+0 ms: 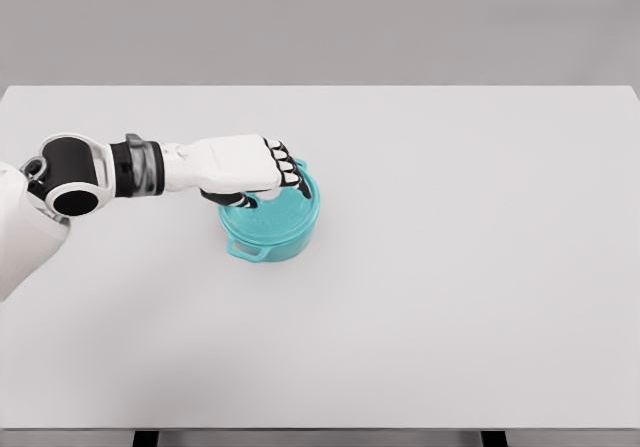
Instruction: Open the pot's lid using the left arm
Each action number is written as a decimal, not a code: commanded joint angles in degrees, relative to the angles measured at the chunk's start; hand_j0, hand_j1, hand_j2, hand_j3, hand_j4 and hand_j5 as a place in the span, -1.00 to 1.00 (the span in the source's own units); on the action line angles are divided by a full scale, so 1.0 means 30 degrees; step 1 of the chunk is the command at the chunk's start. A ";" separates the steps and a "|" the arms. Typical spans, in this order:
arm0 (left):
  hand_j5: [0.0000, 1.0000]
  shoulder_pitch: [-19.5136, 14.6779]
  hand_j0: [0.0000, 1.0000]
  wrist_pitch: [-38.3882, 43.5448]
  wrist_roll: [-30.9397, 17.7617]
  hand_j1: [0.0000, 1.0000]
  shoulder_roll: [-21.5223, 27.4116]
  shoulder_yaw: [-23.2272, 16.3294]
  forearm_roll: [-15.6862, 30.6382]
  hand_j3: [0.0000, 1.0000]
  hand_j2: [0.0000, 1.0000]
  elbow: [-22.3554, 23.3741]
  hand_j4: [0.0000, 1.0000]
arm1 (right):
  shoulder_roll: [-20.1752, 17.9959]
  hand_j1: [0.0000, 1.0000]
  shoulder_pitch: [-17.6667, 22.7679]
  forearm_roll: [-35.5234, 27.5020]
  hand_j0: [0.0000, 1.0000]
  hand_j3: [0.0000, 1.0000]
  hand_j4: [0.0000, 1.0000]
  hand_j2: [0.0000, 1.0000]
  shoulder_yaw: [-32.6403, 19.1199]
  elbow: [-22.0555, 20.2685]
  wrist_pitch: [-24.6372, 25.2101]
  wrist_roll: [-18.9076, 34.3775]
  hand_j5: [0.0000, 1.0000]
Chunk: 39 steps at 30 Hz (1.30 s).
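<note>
Near edge of the white bench (pixel 420 347) lies bare. Left of centre sits the teal pot (pixel 268 235), one side handle (pixel 246 251) poking toward us, lid (pixel 278 212) on. The left hand (pixel 262 172) covers the lid's top, fingers (pixel 292 174) curled down over it; the knob's hidden, so the grip can't be confirmed.

The teal pot (pixel 272 229) stands upright on the table, left of centre. Its lid (pixel 275 211) is on, partly hidden.

Matt teal enamel-like pot (pixel 275 235), smooth white plastic-looking left hand (pixel 262 172), plain matt white table (pixel 450 267).
</note>
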 commanded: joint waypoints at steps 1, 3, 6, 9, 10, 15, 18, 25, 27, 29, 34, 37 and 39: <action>0.54 0.0000 0.54 0.0051 0.0009 0.54 -0.0006 0.0008 0.0098 0.54 0.54 0.0004 0.54 | 0.0000 1.00 0.0000 -0.0030 1.00 1.00 1.00 1.00 -0.0015 0.0027 -0.0025 -0.0001 1.00; 0.50 -0.0088 0.50 0.0051 0.0009 0.50 -0.0006 0.0008 0.0098 0.50 0.50 0.0004 0.50 | 0.0000 1.00 0.0000 -0.0030 1.00 1.00 1.00 1.00 -0.0015 -0.0002 0.0004 -0.0001 1.00; 0.48 -0.0117 0.48 0.0051 0.0009 0.48 0.0082 0.0008 0.0098 0.48 0.48 0.0004 0.48 | 0.0000 1.00 0.0000 -0.0030 1.00 1.00 1.00 1.00 -0.0015 0.0027 -0.0025 -0.0001 1.00; 0.48 -0.0117 0.48 0.0051 0.0009 0.48 0.0170 0.0008 0.0069 0.48 0.48 0.0004 0.48 | 0.0000 1.00 0.0000 -0.0030 1.00 1.00 1.00 1.00 0.0014 -0.0002 0.0004 -0.0001 1.00; 0.48 -0.0088 0.48 0.0051 0.0009 0.48 0.0199 0.0008 0.0069 0.48 0.48 0.0033 0.48 | 0.0000 1.00 0.0000 -0.0030 1.00 1.00 1.00 1.00 0.0014 -0.0002 -0.0025 -0.0001 1.00; 0.48 -0.0088 0.48 0.0051 0.0009 0.48 0.0257 0.0008 0.0069 0.48 0.48 0.0033 0.48 | 0.0000 1.00 0.0000 -0.0001 1.00 1.00 1.00 1.00 -0.0015 -0.0002 -0.0025 -0.0001 1.00; 0.48 -0.0088 0.48 0.0051 0.0009 0.48 0.0257 0.0008 0.0069 0.48 0.48 0.0033 0.48 | 0.0000 1.00 0.0000 -0.0030 1.00 1.00 1.00 1.00 -0.0015 -0.0002 0.0004 -0.0001 1.00; 0.38 -0.0117 0.38 0.0051 0.0009 0.38 0.0228 -0.0314 0.0069 0.38 0.38 0.0414 0.38 | 0.0000 1.00 0.0000 -0.0001 1.00 1.00 1.00 1.00 -0.0015 -0.0002 -0.0025 -0.0001 1.00; 0.36 -0.0117 0.36 0.0051 0.0009 0.36 0.0228 -0.0314 0.0069 0.36 0.36 0.0443 0.36 | 0.0000 1.00 0.0000 -0.0001 1.00 1.00 1.00 1.00 0.0014 -0.0002 -0.0025 -0.0001 1.00; 0.36 -0.0117 0.36 0.0051 0.0009 0.36 0.0228 -0.0314 0.0069 0.36 0.36 0.0443 0.36 | 0.0000 1.00 0.0000 -0.0030 1.00 1.00 1.00 1.00 -0.0015 0.0027 -0.0025 -0.0001 1.00; 0.32 -0.0176 0.32 0.0051 0.0009 0.32 0.0228 -0.0343 0.0098 0.32 0.32 0.0443 0.32 | 0.0000 1.00 0.0000 -0.0030 1.00 1.00 1.00 1.00 -0.0015 -0.0002 -0.0025 -0.0001 1.00; 0.27 -0.0176 0.27 0.0051 0.0009 0.27 0.0228 -0.0314 0.0157 0.27 0.27 0.0472 0.27 | 0.0000 1.00 0.0000 -0.0001 1.00 1.00 1.00 1.00 -0.0015 -0.0002 -0.0025 -0.0001 1.00; 0.22 -0.0176 0.22 0.0051 0.0009 0.22 0.0228 -0.0314 0.0215 0.22 0.22 0.0472 0.22 | 0.0000 1.00 0.0000 -0.0030 1.00 1.00 1.00 1.00 -0.0015 -0.0002 0.0004 -0.0001 1.00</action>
